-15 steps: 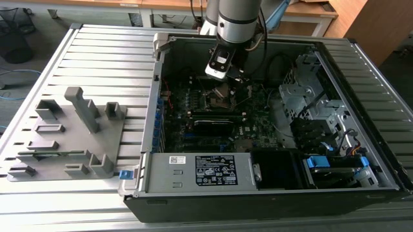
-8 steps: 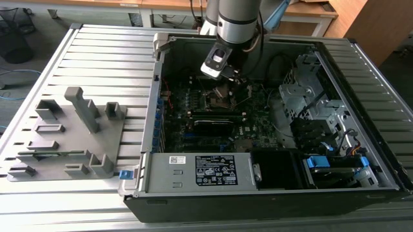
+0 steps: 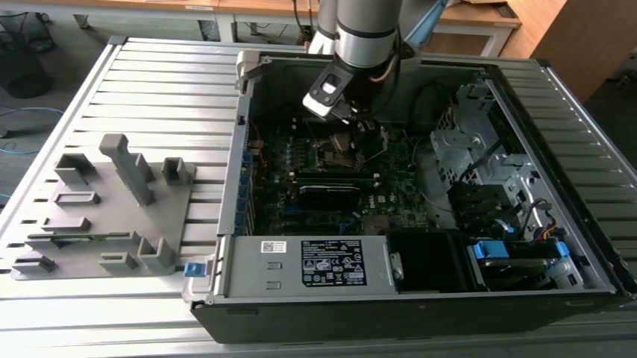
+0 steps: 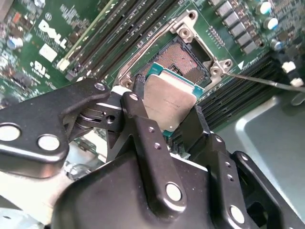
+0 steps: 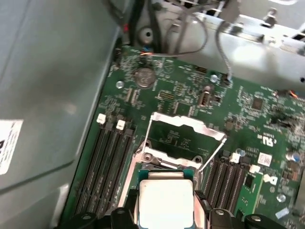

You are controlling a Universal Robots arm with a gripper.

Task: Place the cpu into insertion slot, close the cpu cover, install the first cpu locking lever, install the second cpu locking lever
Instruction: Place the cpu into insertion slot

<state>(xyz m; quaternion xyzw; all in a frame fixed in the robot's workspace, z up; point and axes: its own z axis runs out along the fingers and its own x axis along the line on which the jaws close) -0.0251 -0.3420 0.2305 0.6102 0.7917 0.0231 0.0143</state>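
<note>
Your gripper (image 4: 167,107) has its two fingers (image 4: 143,133) clamped on the one cpu (image 4: 171,93): flat, square, pale silver face, green edge. It's held over the single insertion slot (image 4: 183,57), whose dark centre is still bare. Beyond it, the one cpu cover (image 5: 188,122) stands raised, with two banks of black memory slots (image 5: 109,162) flanking it.

The square, silver-faced chip (image 4: 169,102) hangs level just above the open socket (image 4: 183,57), not yet seated. The thin metal cover (image 5: 188,123) stands raised at the socket's edge.
</note>
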